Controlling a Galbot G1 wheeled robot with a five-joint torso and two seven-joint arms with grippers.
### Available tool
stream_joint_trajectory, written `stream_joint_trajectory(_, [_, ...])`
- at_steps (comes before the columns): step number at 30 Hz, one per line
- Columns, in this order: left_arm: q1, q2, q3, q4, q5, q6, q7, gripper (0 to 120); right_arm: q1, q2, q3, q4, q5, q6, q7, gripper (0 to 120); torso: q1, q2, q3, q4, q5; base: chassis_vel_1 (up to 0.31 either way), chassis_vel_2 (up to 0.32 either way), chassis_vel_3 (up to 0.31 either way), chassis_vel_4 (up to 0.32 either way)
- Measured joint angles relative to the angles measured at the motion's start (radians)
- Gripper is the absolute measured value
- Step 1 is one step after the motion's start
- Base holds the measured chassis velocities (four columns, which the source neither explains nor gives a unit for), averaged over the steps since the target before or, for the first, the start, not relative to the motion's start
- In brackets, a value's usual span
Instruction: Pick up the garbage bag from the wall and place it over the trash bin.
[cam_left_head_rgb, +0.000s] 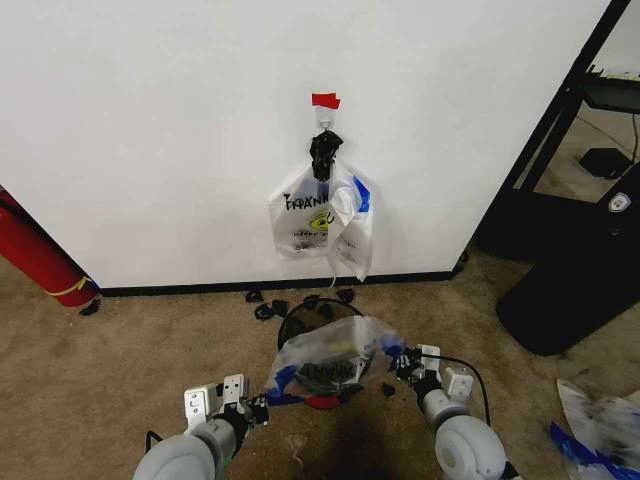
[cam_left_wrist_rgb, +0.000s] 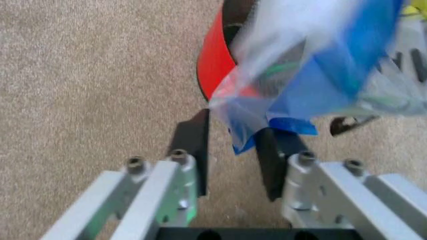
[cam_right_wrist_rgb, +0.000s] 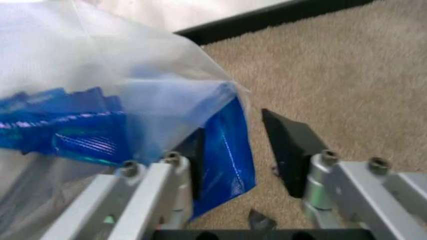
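- Patience matters at this step, we judge: the garbage bag (cam_left_head_rgb: 325, 358) lies over the trash bin (cam_left_head_rgb: 310, 315), and our two grippers are opening to let it go.
- We would draw both open grippers away evenly, so neither drags the bag along.
- Our left gripper (cam_left_wrist_rgb: 232, 160) has its jaws spread, with a blue corner of the bag hanging in the gap between them; we cannot tell that either pad presses on the film.
- Our right gripper (cam_right_wrist_rgb: 237, 150) also stands spread, the blue edge lying against one finger and the other finger well clear of it, so the hold looks slight and any tug could slip it.
- The bag is thin, crinkly, see-through plastic with blue patches at its corners, dark lettering and a touch of yellow inside.
- It hides most of the dark round bin; the red base band shows under it.
- Behind, on the wall (cam_left_head_rgb: 150, 130), like-printed bags (cam_left_head_rgb: 325, 220) hang from a hook below a red tape strip (cam_left_head_rgb: 325, 100).
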Motion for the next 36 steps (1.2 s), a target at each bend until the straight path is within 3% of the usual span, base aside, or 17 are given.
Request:
stream_joint_trajectory(10, [0.077,0.003,-0.013,-0.071,0.037,0.011,-0.025,64,-0.074,-0.015,0.042,0.04,-0.072,0.059,-0.052,71,0.0,0.0,0.0,0.0,0.0,0.0,0.0,0.0,0.0])
stream_joint_trajectory(17, [0.138,0.002,-0.029,-0.141,0.054,0.012,-0.047,94,-0.156,-0.026,0.071,0.069,-0.113,0.139,-0.116,98,0.0,0.0,0.0,0.0001,0.0001,0.0,0.0,0.0,0.0])
stream_joint_trajectory(25, [0.164,0.0,-0.035,-0.17,0.055,0.019,-0.06,100,-0.204,-0.029,0.093,0.074,-0.159,0.228,-0.188,100,0.0,0.0,0.0,0.0001,0.0001,0.0,0.0,0.0,0.0])
stream_joint_trajectory(32, [0.15,0.017,-0.06,-0.17,0.04,0.03,-0.066,100,-0.275,-0.011,0.198,0.074,-0.255,0.446,-0.345,100,0.0,0.0,0.0,0.0,0.0001,0.0,0.0,0.0,0.0])
stream_joint_trajectory(36, [0.144,0.022,-0.062,-0.17,0.032,0.034,-0.066,100,-0.292,-0.005,0.23,0.065,-0.271,0.494,-0.396,100,0.0,0.0,0.0,-0.0001,0.0001,0.0,0.0,0.0,0.0])
